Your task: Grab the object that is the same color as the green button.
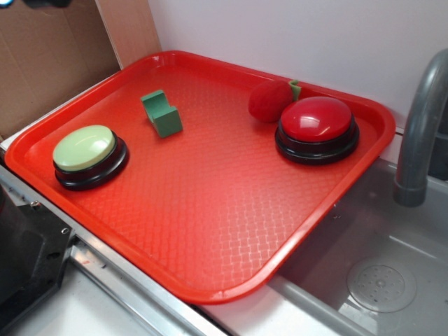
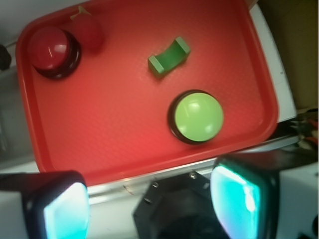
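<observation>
The small teal-green notched block (image 1: 162,113) (image 2: 169,56) lies on the red tray (image 1: 203,231) (image 2: 99,129), toward its far left. The pale green dome button (image 1: 87,154) (image 2: 196,116) on a black base sits near the tray's left front corner. My gripper (image 2: 149,209) hangs high above the tray's near edge, well short of both. It is open, with its two cyan-padded fingers (image 2: 65,211) wide apart and nothing between them. The exterior view does not show the gripper.
A red dome button (image 1: 316,127) (image 2: 52,50) on a black base and a red plush fruit or vegetable with a green stem sit at the tray's far right. A grey faucet (image 1: 420,133) and sink (image 1: 381,283) lie to the right. Black hardware (image 1: 24,259) (image 2: 169,209) sits below the tray's front edge.
</observation>
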